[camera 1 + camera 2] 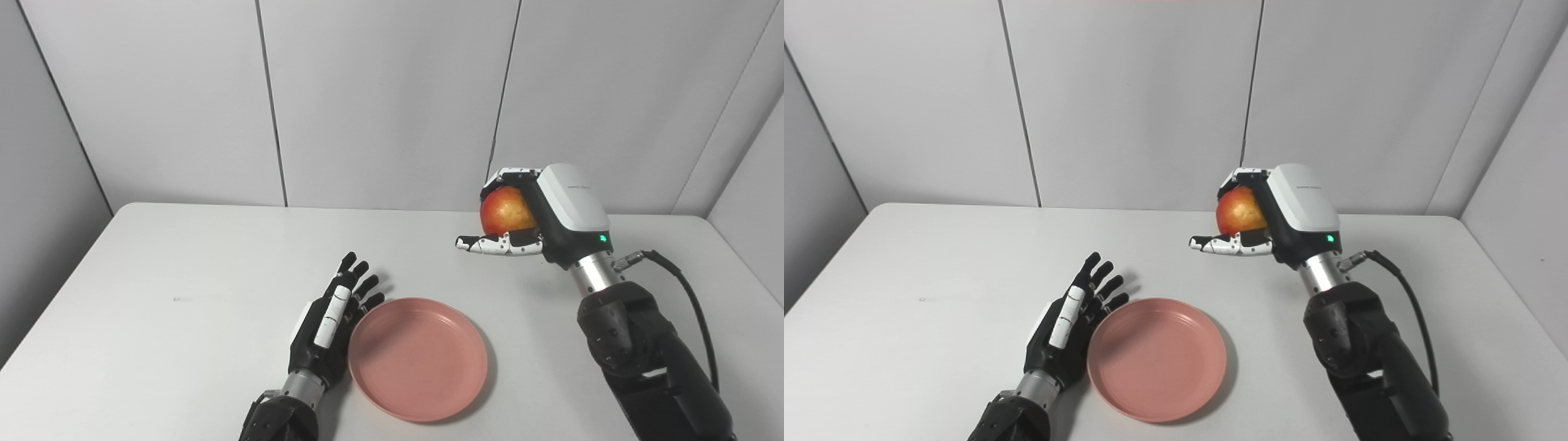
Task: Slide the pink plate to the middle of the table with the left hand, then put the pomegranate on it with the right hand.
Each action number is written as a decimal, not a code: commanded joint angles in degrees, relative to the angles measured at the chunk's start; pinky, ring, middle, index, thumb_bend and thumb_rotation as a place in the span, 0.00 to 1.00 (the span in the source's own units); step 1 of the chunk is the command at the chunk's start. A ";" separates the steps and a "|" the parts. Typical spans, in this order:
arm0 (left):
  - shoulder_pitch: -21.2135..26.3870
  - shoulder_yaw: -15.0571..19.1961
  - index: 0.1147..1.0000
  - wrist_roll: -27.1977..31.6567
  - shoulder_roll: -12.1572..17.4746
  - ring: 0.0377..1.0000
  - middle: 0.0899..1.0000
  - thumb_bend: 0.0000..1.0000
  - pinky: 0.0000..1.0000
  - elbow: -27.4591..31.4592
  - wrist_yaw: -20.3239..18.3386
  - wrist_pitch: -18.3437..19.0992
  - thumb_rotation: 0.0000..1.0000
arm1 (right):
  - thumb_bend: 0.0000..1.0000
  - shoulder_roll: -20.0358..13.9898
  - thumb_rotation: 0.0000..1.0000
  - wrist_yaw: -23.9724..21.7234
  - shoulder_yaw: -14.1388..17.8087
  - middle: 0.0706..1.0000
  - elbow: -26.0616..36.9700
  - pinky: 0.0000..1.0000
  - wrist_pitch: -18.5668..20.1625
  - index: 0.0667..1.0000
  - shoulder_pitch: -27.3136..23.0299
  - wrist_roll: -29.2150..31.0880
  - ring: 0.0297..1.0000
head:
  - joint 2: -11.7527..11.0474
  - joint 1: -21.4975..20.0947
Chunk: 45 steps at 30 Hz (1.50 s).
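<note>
A white table [184,257] fills the lower two thirds of the frame, backed by grey wall panels [380,98] across the top. On it, in the lower centre of the picture, the pink plate [418,358] is seen lying flat and empty, with its shadow falling to the right. At the plate's left rim the left hand [334,321] is laid on edge, its fingers straight and spread toward the upper right, nothing being held; whether its side actually touches the rim or merely stands just beside it cannot be told from either view. In the right of centre, above the plate in the picture and clear of the tabletop, the right hand [530,223] is raised on its arm, which comes up from the lower right corner. The pomegranate [506,211] is gripped in this hand, with fingers curled over its top and the thumb stretched out beneath it, pointing left. The relation on which the coming move is judged to turn is this: the plate lies down and to the left of the held fruit, toward the bottom of the frame, and well apart from it. The sliding step is judged done, and a carry toward the lower left followed by a descent over the plate's middle appears to be called for, while the left hand's nearness to the rim leaves little room on that side
</note>
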<state>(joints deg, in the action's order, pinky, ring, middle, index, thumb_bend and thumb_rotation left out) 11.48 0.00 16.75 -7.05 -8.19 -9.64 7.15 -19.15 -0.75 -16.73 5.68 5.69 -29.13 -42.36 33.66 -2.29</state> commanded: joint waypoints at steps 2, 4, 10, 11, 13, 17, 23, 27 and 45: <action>0.07 0.22 1.00 0.46 0.32 0.93 0.96 0.85 0.86 0.82 0.02 1.13 0.66 | 0.67 0.96 0.34 -0.26 -0.98 0.27 2.54 0.18 -2.79 0.31 -1.15 -1.26 0.21 | 0.21 -0.39; 0.01 0.33 1.00 0.64 0.38 0.93 0.96 0.86 0.87 1.05 -0.06 1.36 0.66 | 0.68 1.66 0.30 -0.59 -1.58 0.27 2.61 0.17 -2.95 0.30 -0.48 -1.21 0.21 | 0.28 -0.48; -0.09 0.51 1.00 0.97 0.56 0.94 0.96 0.87 0.88 1.49 -0.22 1.91 0.65 | 0.69 2.85 0.30 -0.92 -3.16 0.25 2.19 0.15 -3.35 0.26 0.96 -2.24 0.19 | 0.59 -1.02; -0.09 0.53 1.00 1.01 0.57 0.94 0.96 0.87 0.88 1.53 -0.27 1.94 0.65 | 0.68 3.06 0.31 -0.89 -3.39 0.25 2.07 0.15 -3.48 0.26 1.20 -2.33 0.20 | 0.59 -1.02; -0.10 0.53 1.00 0.96 0.61 0.94 0.96 0.86 0.88 1.68 -0.24 2.08 0.65 | 0.68 3.33 0.32 -0.68 -3.74 0.25 1.86 0.15 -3.85 0.27 1.51 -2.50 0.19 | 0.70 -1.09; -0.13 0.70 1.00 1.16 0.55 0.94 0.96 0.86 0.88 1.97 -0.16 2.37 0.64 | 0.67 3.99 0.37 -0.57 -4.87 0.25 0.98 0.16 -5.35 0.28 2.58 -2.40 0.20 | 1.09 -1.08; -0.12 0.71 1.00 1.17 0.57 0.94 0.97 0.85 0.89 2.25 -0.38 2.62 0.64 | 0.69 4.88 0.43 -0.16 -6.20 0.27 -1.25 0.17 -7.36 0.29 3.59 -3.34 0.21 | 1.32 -1.09; -0.12 0.65 1.00 1.03 0.59 0.93 0.96 0.84 0.87 2.42 -0.32 2.75 0.65 | 0.68 5.05 0.43 0.27 -6.68 0.28 -3.19 0.18 -8.61 0.30 4.00 -3.65 0.22 | 1.32 -1.09; 0.06 0.47 1.00 0.86 0.44 0.93 0.96 0.86 0.89 2.32 -0.21 2.82 0.65 | 0.66 5.37 0.39 1.56 -9.25 0.28 -10.59 0.18 -11.77 0.32 4.98 -6.13 0.23 | 1.54 -0.91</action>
<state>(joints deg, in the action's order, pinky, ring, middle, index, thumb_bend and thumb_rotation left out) 11.27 0.64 17.42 -6.64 -6.66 -9.84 9.46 -13.60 -0.35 -26.24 -6.01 -3.52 -22.82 -48.53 35.33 -3.25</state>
